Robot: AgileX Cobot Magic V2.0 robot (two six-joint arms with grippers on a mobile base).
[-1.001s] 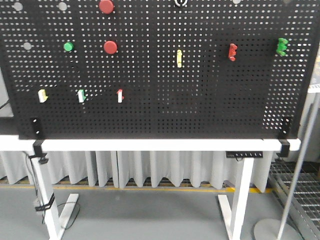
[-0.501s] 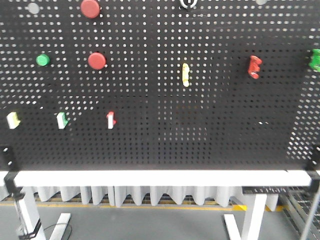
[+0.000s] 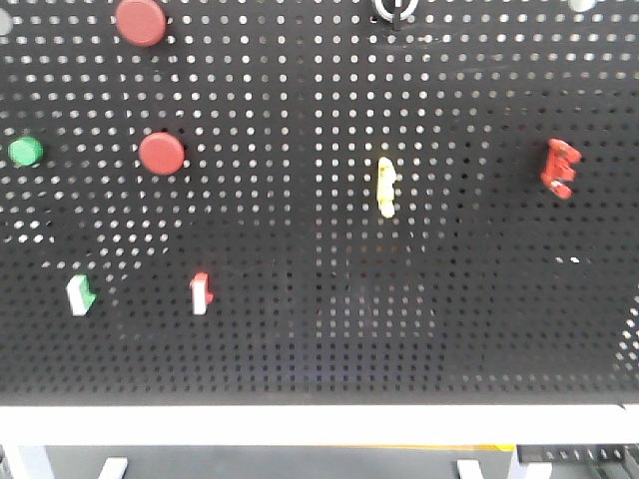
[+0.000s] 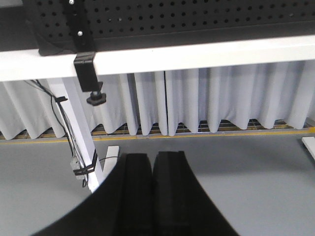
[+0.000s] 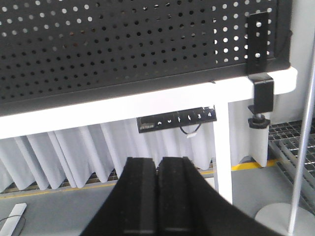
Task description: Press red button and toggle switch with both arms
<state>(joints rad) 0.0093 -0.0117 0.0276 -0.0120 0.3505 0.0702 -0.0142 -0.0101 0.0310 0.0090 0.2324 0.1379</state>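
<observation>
Two red round buttons sit on the black pegboard (image 3: 319,329): one at the top left (image 3: 141,21) and one below it (image 3: 161,154). The toggle switch (image 3: 394,8), a black knob in a white ring, is cut off at the top edge. Neither gripper shows in the front view. My left gripper (image 4: 152,160) is shut and empty, low before the table's left end, pointing at the floor below the board. My right gripper (image 5: 158,162) is shut and empty, low before the table's right end.
A green button (image 3: 25,152), a pale yellow lever (image 3: 385,186), a red clip (image 3: 560,167) and two white rocker switches, green-tipped (image 3: 80,295) and red-tipped (image 3: 201,292), are on the board. The white table edge (image 3: 319,424) runs below. A table leg (image 5: 222,147) and a pole stand (image 5: 302,142) are at the right.
The front view has moved closer to the pegboard; the buttons and switches have grown and drifted outward, and the floor and table legs have mostly left the frame.
</observation>
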